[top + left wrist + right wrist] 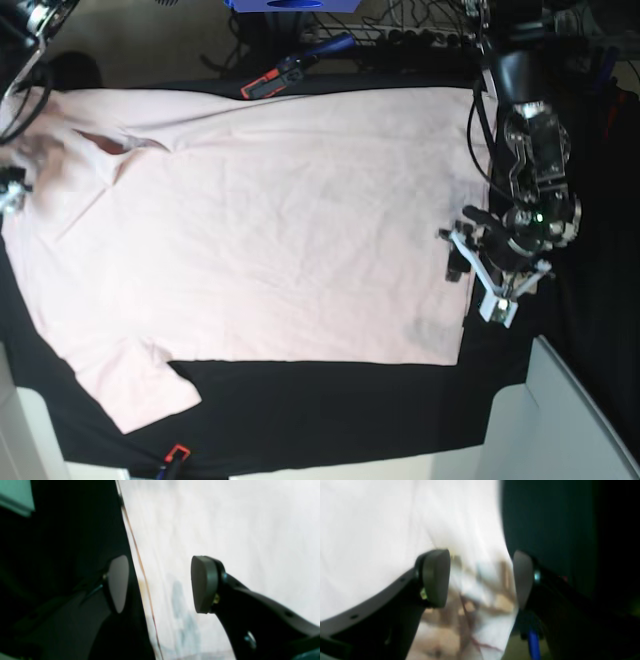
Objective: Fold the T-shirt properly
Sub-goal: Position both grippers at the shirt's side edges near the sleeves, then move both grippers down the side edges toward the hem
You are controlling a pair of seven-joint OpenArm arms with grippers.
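Observation:
The pale pink T-shirt (260, 220) lies spread flat on the black table cloth (330, 410), plain side up, with its collar to the left and its hem to the right. My left gripper (474, 274) is open at the hem's lower right part. In the left wrist view the left gripper (160, 585) straddles the shirt's edge, one pad over cloth and one over the T-shirt (225, 525). My right gripper (480, 580) is open over the T-shirt (370, 530) at its edge, where a blurred coloured print shows through. Only a bit of the right arm (12, 192) shows in the base view.
A red and black tool (272, 78) lies just beyond the shirt's far edge. Another small orange and black item (175, 458) sits at the near edge. A pale panel (570, 420) borders the cloth at the lower right, and cables hang at the back.

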